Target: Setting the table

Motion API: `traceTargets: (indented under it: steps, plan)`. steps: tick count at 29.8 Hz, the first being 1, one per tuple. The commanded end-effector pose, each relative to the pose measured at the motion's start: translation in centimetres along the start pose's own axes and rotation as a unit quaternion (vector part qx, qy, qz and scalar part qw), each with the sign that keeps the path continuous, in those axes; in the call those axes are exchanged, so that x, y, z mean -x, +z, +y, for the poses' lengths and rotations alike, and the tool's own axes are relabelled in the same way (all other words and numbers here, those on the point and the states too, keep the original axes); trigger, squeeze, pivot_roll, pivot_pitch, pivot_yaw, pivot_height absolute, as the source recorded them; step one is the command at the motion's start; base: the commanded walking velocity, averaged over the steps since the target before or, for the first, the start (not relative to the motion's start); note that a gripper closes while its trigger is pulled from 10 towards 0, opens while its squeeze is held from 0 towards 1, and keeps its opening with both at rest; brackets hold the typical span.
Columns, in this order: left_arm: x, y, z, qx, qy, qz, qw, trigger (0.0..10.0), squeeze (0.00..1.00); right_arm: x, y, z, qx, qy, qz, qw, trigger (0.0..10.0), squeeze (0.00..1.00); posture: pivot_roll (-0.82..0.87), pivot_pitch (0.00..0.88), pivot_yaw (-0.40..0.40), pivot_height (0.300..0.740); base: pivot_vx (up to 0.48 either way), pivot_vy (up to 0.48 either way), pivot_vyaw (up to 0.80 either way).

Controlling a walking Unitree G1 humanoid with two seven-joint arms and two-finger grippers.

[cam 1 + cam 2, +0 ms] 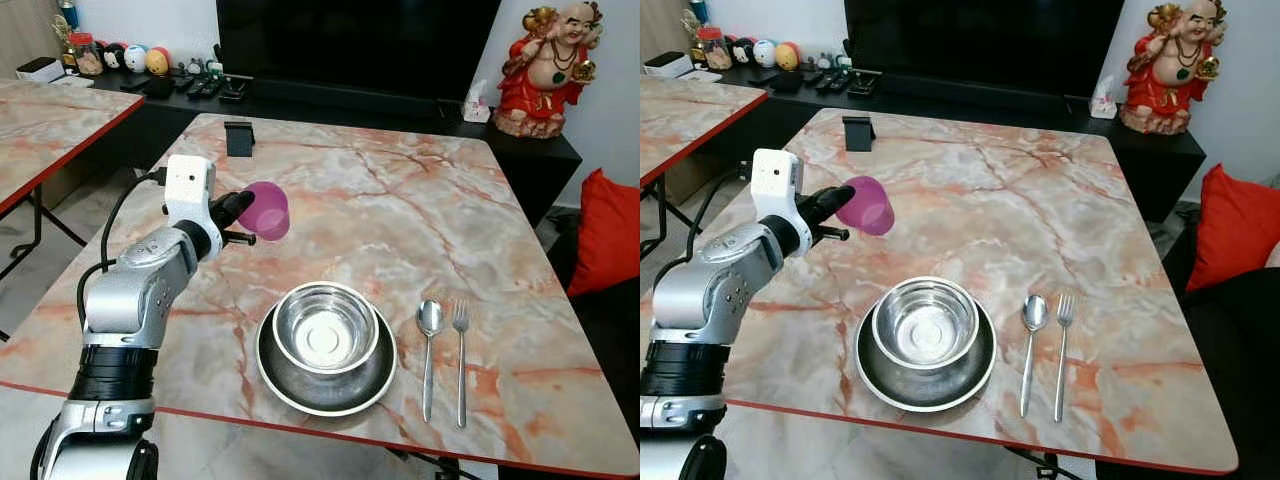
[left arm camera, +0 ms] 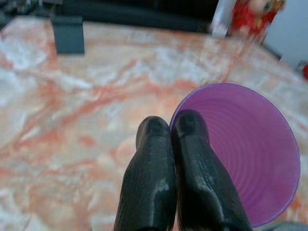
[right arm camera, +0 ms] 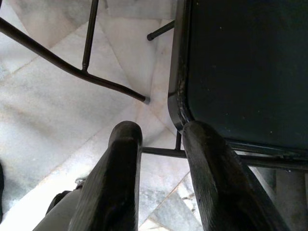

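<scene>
Item: place setting, partly laid on the marbled bench (image 1: 400, 190).

- Left claw (image 1: 240, 212): closing on the rim of a purple cup (image 1: 266, 210), one finger inside, one outside; cup tipping sideways, hanging above the bench, left of and beyond the bowl.
- Steel bowl (image 1: 325, 327) sitting in a steel plate (image 1: 325, 385) near the front edge; spoon (image 1: 429, 345) and fork (image 1: 460, 355) lying just beside it, parallel.
- Right claw (image 3: 161, 168): hanging idle over the floor by a chair, fingers slightly apart, gripping nothing.

Risk: the thin rim pinch is looking weak; the tilted cup may be slipping or toppling on release, rolling toward the bowl or edge.
</scene>
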State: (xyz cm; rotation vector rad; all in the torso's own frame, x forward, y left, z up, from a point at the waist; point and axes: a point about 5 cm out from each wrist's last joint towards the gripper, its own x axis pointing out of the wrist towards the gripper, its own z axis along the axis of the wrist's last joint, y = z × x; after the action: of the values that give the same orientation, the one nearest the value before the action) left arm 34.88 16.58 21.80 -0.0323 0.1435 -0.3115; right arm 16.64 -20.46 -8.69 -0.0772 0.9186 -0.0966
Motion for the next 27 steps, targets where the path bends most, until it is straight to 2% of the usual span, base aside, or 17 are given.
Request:
traceTargets:
  steps: [1, 4, 5, 7, 9, 12, 13, 16, 22, 24, 27]
  plan:
    - [-0.5, 0.5, 0.0, -0.019, 0.009, 0.031, 0.999, 10.0, 0.00, 0.0, 0.1, -0.1, 0.001, 0.001, 0.001, 1.000, 10.0, 0.00, 0.13, 0.000, -0.076, 0.728, 0.000, 0.000, 0.00]
    - [-0.8, 0.2, 0.4, -0.030, 0.030, 0.053, 0.998, 10.0, 0.00, 0.0, 0.1, -0.1, 0.000, 0.001, 0.002, 1.000, 10.0, 0.00, 0.13, 0.000, -0.074, 0.728, 0.000, 0.000, 0.00]
    - [-1.0, -0.2, 0.8, -0.009, 0.055, 0.074, 0.996, 10.0, 0.00, 0.0, 0.1, -0.1, -0.004, 0.000, 0.002, 1.000, 10.0, 0.00, 0.13, 0.000, -0.074, 0.728, 0.000, 0.000, 0.00]
    - [-1.2, -0.6, 1.0, -0.011, 0.067, 0.095, 0.993, 10.0, 0.00, 0.0, 0.1, -0.1, -0.007, -0.002, 0.002, 1.000, 10.0, 0.00, 0.13, 0.000, -0.073, 0.728, 0.000, 0.000, 0.00]
    - [-1.2, -0.9, 1.3, 0.014, 0.085, 0.114, 0.990, 10.0, 0.00, 0.0, 0.1, -0.1, -0.007, -0.003, 0.002, 1.000, 10.0, 0.00, 0.13, 0.000, -0.073, 0.728, 0.000, 0.000, 0.00]
    - [-1.1, -1.3, 1.4, 0.018, 0.091, 0.136, 0.986, 10.0, 0.00, 0.0, 0.1, -0.1, -0.009, -0.006, 0.002, 1.000, 10.0, 0.00, 0.12, 0.000, -0.068, 0.728, 0.000, 0.000, 0.00]
    - [-1.1, -1.4, 1.4, 0.034, 0.086, 0.141, 0.986, 10.0, 0.00, 0.0, 0.0, -0.1, -0.009, -0.006, 0.003, 1.000, 10.0, 0.00, 0.12, 0.000, -0.068, 0.728, 0.000, 0.000, 0.00]
    - [-0.9, -1.1, 1.7, 0.054, 0.091, 0.142, 0.984, 10.0, 0.00, 0.0, -0.1, -0.1, -0.007, -0.005, 0.005, 1.000, 10.0, 0.00, 0.13, 0.000, -0.068, 0.728, 0.000, 0.000, 0.00]
    - [-0.7, -1.3, 1.8, 0.054, 0.098, 0.154, 0.982, 10.0, 0.00, 0.0, -0.1, -0.1, -0.007, -0.004, 0.005, 1.000, 10.0, 0.00, 0.13, 0.000, -0.069, 0.728, 0.000, 0.000, 0.00]
    - [-0.6, -1.5, 1.6, 0.069, 0.095, 0.160, 0.980, 10.0, 0.00, 0.0, -0.1, -0.1, -0.008, -0.005, 0.005, 1.000, 10.0, 0.00, 0.13, 0.000, -0.068, 0.728, 0.000, 0.000, 0.00]
    - [-0.5, -1.5, 1.3, 0.070, 0.092, 0.164, 0.980, 10.0, 0.00, 0.0, -0.1, -0.1, -0.008, -0.005, 0.005, 1.000, 10.0, 0.00, 0.13, 0.000, -0.068, 0.728, 0.000, 0.000, 0.00]
